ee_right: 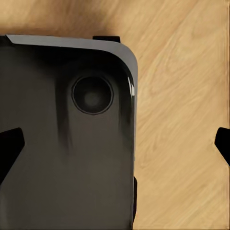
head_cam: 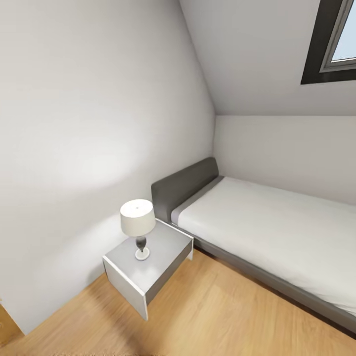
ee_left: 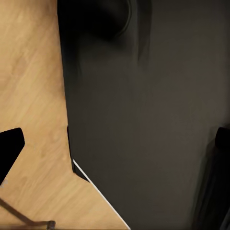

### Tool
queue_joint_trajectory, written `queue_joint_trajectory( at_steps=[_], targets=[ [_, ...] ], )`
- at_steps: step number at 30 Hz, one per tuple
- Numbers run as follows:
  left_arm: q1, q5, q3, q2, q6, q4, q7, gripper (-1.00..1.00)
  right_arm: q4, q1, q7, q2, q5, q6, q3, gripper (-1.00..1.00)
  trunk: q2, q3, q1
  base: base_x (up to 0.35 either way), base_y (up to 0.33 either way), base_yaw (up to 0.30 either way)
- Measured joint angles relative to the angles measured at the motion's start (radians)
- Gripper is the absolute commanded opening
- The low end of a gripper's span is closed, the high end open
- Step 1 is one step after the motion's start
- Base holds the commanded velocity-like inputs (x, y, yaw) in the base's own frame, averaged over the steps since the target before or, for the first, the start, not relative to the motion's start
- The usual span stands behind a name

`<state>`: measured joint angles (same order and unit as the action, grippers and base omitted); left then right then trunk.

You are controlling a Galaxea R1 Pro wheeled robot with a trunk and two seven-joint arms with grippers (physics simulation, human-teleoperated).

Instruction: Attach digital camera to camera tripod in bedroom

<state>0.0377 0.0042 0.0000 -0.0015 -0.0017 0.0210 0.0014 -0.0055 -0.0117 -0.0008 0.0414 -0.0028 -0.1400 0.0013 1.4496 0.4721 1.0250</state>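
Head view: the bedroom corner is in frame. A grey bed (head_cam: pixel 207 185) with a white mattress (head_cam: pixel 277 232) stands against the white wall; its far end is cut off by the frame edge. A white nightstand (head_cam: pixel 163 247) stands just beside the headboard, carrying a lamp (head_cam: pixel 138 225) with a white shade. A dark-framed skylight (head_cam: pixel 321 44) in the sloped ceiling is partly cut off at the corner. The floor (head_cam: pixel 212 316) is light wood.

Left wrist view: the left gripper (ee_left: pixel 120 143) has its fingertips at opposite frame edges, set wide apart, with nothing between them. Beyond them lies a dark panel (ee_left: pixel 153 120) of the robot's base, hard to make out, over wood floor.

Right wrist view: the right gripper (ee_right: pixel 117 143) likewise has both fingertips spread apart and grips nothing. Beyond them is a black rounded base cover (ee_right: pixel 62 143) with a circular recess, above wood floor.
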Motion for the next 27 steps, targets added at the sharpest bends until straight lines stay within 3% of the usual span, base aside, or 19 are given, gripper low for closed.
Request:
queue_joint_trajectory(
  at_steps=[27],
  targets=[
    [0.0, 0.0, 0.0, 0.001, 0.004, 0.0, 0.0, 1.0, 0.001, 0.0, -0.001, 0.0, 0.0, -0.006, 0.0, 1.0, 0.0, 0.006, 0.0, 0.0, -0.31, 0.28]
  ],
)
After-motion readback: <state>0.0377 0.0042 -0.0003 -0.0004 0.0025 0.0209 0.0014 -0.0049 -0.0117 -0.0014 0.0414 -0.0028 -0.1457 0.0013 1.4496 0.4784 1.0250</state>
